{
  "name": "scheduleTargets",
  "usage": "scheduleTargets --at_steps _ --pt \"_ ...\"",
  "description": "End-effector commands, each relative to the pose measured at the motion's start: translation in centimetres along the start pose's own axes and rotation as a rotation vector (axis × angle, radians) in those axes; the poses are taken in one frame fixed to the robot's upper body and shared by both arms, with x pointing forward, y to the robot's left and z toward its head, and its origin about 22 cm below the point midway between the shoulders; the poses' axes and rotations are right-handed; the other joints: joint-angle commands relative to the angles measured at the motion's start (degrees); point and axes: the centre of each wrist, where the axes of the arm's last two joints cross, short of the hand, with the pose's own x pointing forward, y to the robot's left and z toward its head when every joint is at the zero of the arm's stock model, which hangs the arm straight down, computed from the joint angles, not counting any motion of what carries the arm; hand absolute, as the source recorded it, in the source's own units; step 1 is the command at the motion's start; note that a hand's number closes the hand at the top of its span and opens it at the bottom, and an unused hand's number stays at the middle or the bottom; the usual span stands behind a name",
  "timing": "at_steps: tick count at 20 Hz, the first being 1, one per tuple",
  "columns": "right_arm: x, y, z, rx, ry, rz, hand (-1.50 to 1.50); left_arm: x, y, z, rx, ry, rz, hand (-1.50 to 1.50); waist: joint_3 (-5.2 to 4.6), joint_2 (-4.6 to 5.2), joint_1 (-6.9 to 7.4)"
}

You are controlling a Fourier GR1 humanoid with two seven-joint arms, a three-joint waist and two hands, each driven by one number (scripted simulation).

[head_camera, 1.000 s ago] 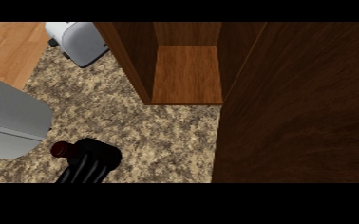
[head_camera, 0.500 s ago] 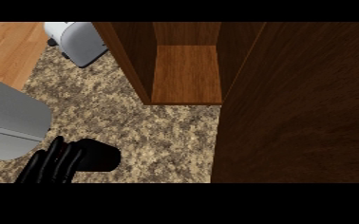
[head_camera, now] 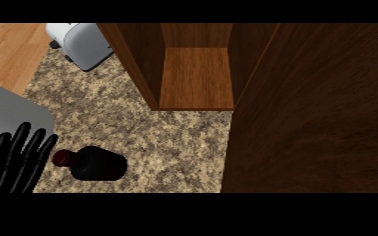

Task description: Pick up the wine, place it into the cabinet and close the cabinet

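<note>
1. Speckled granite counter (head_camera: 148, 125) under me, the cabinet (head_camera: 196, 77) open beyond, its shelf bare.
2. The wine (head_camera: 94, 163) stands upright on the counter by my left hand (head_camera: 22, 160), which is released, fingers straight, just beside it.
3. I'd wrap the body, not the neck, before lifting.

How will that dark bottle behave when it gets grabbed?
The wine bottle looks smooth and glossy, so probably slippery. With its narrow neck and squat body, it could tip if nudged. The left hand beside it is open, not touching.
</note>
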Motion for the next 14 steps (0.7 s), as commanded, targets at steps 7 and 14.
scheduleTargets --at_steps 7,14 --pt "2.1 -0.5 0.8 0.020 -0.025 -0.015 -1.50 -5.0 4.1 0.0 0.028 0.081 0.013 -1.50 0.01 0.04 -0.04" --pt "2.5 0.8 -0.5 0.034 -0.033 -0.021 -1.50 -8.5 8.1 -1.7 0.013 0.143 -0.005 -1.50 -0.01 0.08 -0.12"
